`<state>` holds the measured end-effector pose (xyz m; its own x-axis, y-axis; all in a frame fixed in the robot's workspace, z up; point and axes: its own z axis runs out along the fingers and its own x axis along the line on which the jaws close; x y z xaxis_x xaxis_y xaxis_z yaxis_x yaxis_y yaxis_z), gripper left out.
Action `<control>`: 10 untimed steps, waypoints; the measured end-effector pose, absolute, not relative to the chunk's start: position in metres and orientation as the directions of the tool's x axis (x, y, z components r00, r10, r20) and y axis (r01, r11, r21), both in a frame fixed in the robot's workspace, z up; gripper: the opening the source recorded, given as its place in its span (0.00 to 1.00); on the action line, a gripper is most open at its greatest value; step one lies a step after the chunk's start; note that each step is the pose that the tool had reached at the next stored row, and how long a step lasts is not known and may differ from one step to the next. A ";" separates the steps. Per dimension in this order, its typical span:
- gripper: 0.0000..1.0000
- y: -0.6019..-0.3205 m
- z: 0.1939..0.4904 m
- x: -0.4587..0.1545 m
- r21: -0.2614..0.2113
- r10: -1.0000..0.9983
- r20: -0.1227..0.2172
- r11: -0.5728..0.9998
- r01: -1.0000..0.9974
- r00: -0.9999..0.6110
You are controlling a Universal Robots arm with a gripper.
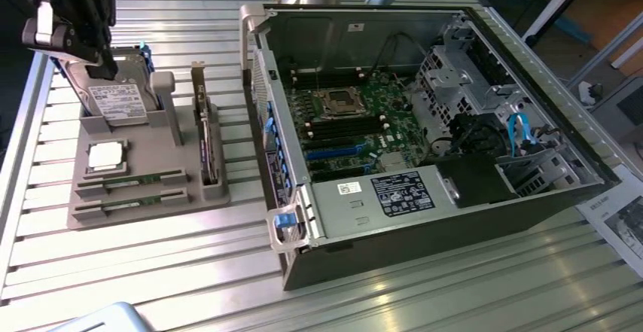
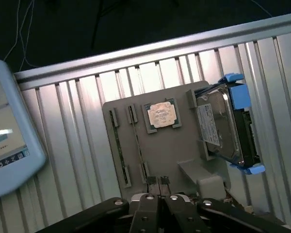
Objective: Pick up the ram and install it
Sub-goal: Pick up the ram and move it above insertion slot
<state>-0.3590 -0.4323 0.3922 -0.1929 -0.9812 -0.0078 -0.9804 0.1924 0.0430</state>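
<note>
Two thin green ram sticks lie side by side in the slots of a grey holder (image 1: pixel 150 211): one ram (image 1: pixel 131 181) and a second ram (image 1: pixel 131 203), seen again as ram (image 2: pixel 117 145) and ram (image 2: pixel 138 145). My dark gripper (image 1: pixel 101 67) hangs high over the holder's far end, above the hard drive (image 1: pixel 120 102), well away from both sticks. In the wrist view the gripper (image 2: pixel 158 183) is shut, fingertips pressed together with nothing between them.
The holder also carries a square silver processor (image 1: pixel 107 156) and an upright expansion card (image 1: pixel 206 147). The open computer case (image 1: pixel 522 219) lies to the exterior view's right, motherboard (image 1: pixel 362 125) exposed. A white tablet (image 2: pixel 5 131) rests near the slatted table's edge.
</note>
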 end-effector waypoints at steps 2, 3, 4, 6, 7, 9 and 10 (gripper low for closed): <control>0.10 -0.432 0.392 -0.359 0.043 -0.989 -0.008 0.146 -0.988 -0.146; 0.10 -0.432 0.392 -0.359 0.043 -0.990 -0.008 0.140 -0.989 -0.140; 0.10 -0.432 0.392 -0.359 0.043 -0.990 -0.008 0.140 -0.989 -0.140; 0.10 -0.432 0.392 -0.359 0.043 -0.992 -0.008 0.127 -0.991 -0.128; 0.10 -0.432 0.392 -0.359 0.043 -0.995 -0.008 0.102 -0.994 -0.103; 0.10 -0.432 0.392 -0.359 0.043 -0.996 -0.008 0.091 -0.995 -0.092; 0.10 -0.432 0.392 -0.359 0.043 -0.996 -0.008 0.091 -0.995 -0.092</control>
